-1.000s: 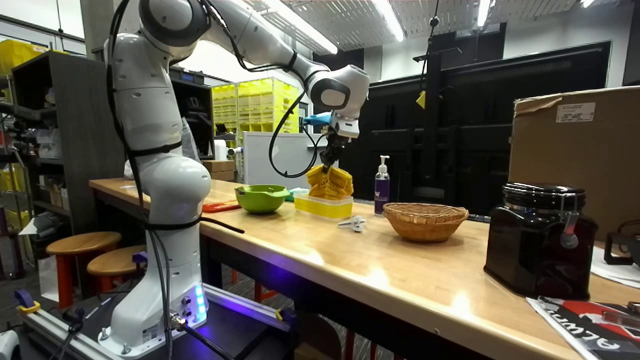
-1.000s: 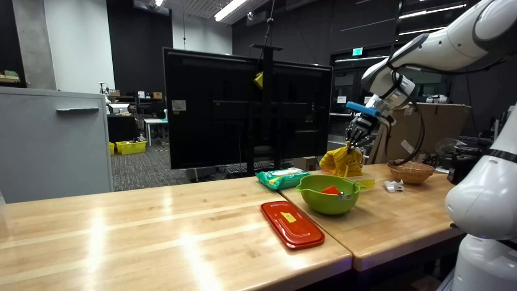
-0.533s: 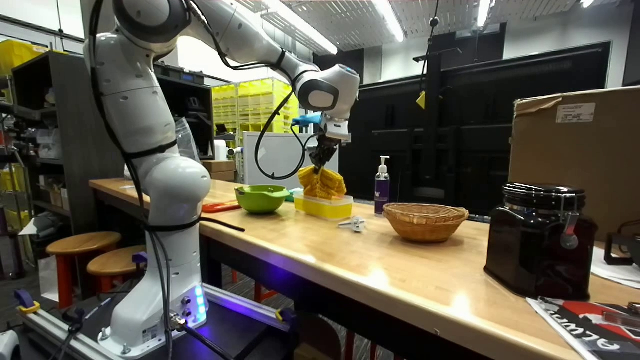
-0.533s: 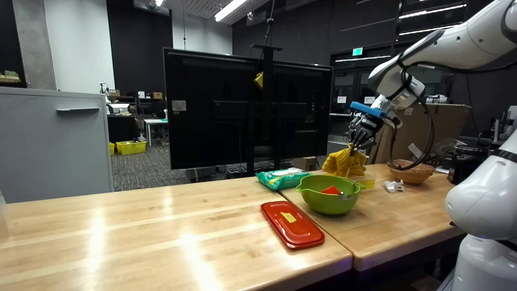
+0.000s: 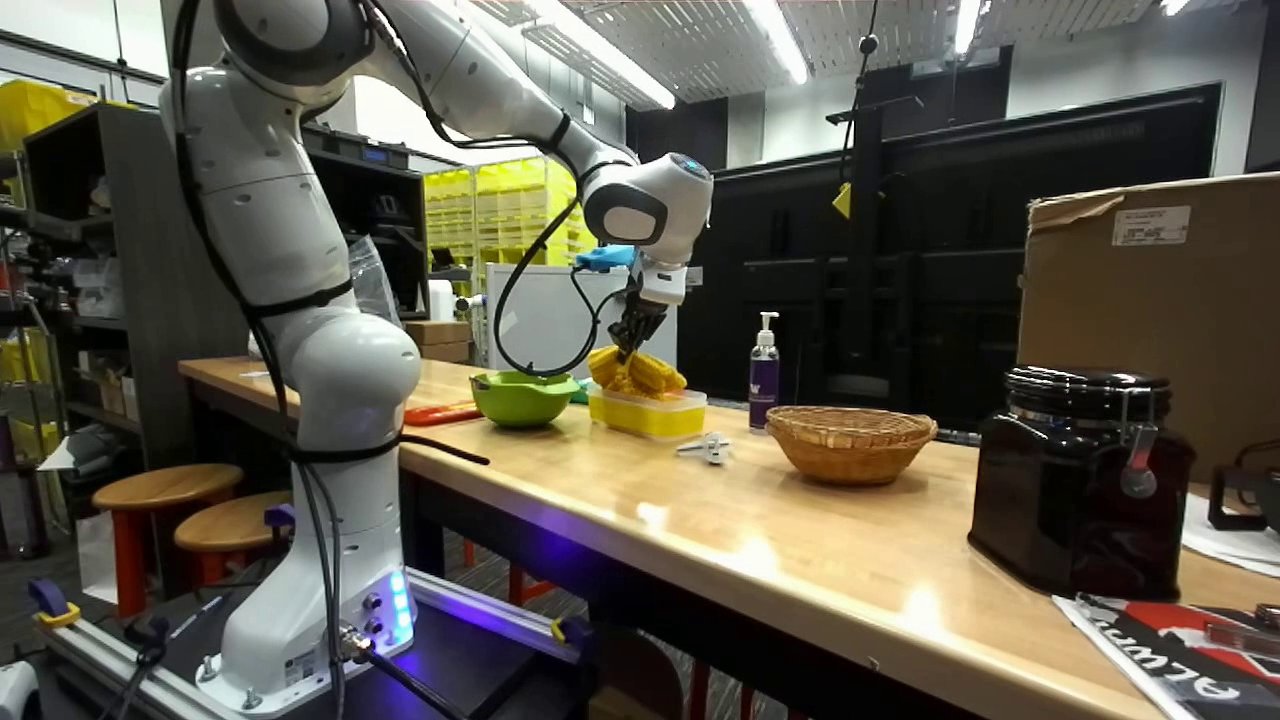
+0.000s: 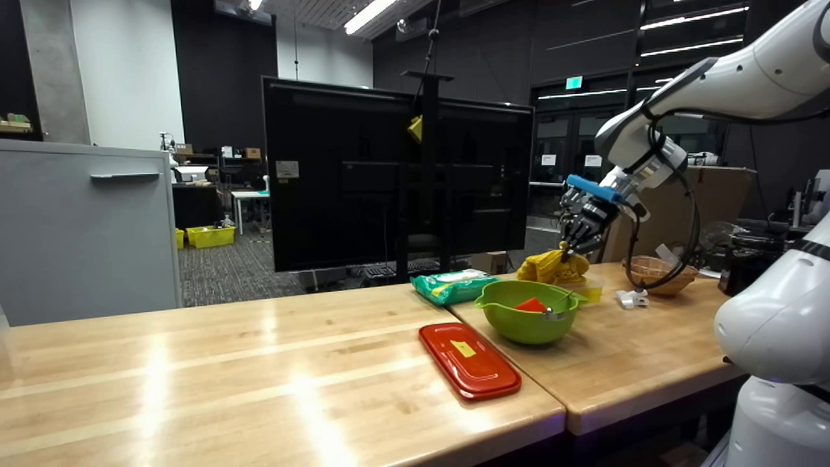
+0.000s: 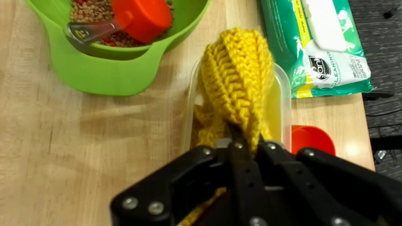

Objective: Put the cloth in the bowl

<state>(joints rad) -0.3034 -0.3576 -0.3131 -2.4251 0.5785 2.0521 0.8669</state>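
Above the pale wooden tabletop [image 6: 227, 389], your jaws clamp the yellow knitted cloth [image 7: 235, 75], bunched over and apparently partly inside the clear-rimmed yellow rectangular plastic container [image 5: 650, 418]. Likely step: placing, this container serving as bowl. Next, settle the folds inside its rim, then release. Avoid the lime-green spouted bowl [image 6: 528, 327] and green-and-white wipes pack [image 7: 317, 53] alongside.

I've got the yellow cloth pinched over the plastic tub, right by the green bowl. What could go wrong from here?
Overhang: in the wrist view the yellow cloth appears to reach past the rim of the plastic tub, so part may drape outside on release.
Snag: the gripper pinches knitted loops; one might catch as it opens.
Spill: if the green bowl is your goal, the cloth could bump the red scoop lying there and scatter loose grains.
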